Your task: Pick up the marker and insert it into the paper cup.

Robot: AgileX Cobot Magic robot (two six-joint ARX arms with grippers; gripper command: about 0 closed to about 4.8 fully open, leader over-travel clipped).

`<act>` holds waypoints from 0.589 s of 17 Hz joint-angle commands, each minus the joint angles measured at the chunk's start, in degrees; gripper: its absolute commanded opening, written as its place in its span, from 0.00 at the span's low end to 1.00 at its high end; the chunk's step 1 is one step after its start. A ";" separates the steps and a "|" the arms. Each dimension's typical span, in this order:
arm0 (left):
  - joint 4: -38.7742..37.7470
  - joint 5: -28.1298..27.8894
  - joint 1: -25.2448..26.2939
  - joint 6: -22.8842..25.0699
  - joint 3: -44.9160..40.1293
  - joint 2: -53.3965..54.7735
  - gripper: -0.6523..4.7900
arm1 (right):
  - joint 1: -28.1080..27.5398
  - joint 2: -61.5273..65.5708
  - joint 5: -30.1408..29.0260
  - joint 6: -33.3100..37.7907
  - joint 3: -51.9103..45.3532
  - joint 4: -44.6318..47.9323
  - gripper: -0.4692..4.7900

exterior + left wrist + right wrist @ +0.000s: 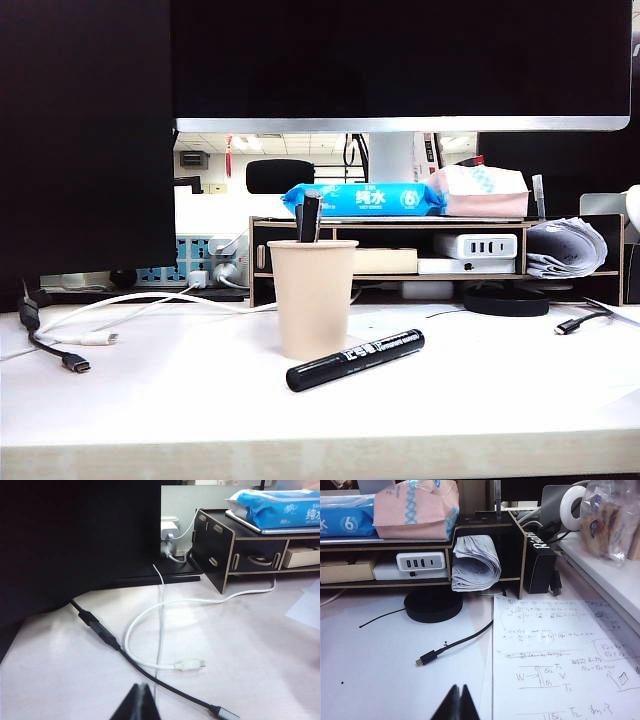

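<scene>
A: Where's the marker point(355, 360)?
B: Flat on the white table point(480, 400), just right of the paper cup point(312, 298), not held. Two dark pens point(308, 217) poke from the cup, lower ends hidden.
A: The grippers?
B: Only fingertips show. Left gripper point(141, 701) above the cables point(150, 672), jaws together, empty. Right gripper point(459, 703) likewise, beside the handwritten sheet point(560, 650).
</scene>
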 commanded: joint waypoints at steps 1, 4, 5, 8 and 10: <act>0.28 0.24 0.00 0.44 0.04 0.00 0.11 | 0.00 0.00 0.28 -0.15 -0.33 0.98 0.08; 0.28 0.26 0.00 0.44 0.07 0.00 0.11 | 0.00 0.00 0.28 -0.15 -0.33 0.98 0.08; 0.28 0.24 0.00 0.44 0.04 0.00 0.11 | 0.00 0.00 0.28 -0.15 -0.33 0.98 0.08; 0.28 0.00 -1.77 0.44 0.04 0.00 0.11 | 0.00 0.00 0.28 -0.15 -0.33 0.98 0.08; 0.28 0.02 -6.99 0.44 0.04 0.00 0.11 | 0.00 0.00 0.28 -0.15 -0.33 0.98 0.08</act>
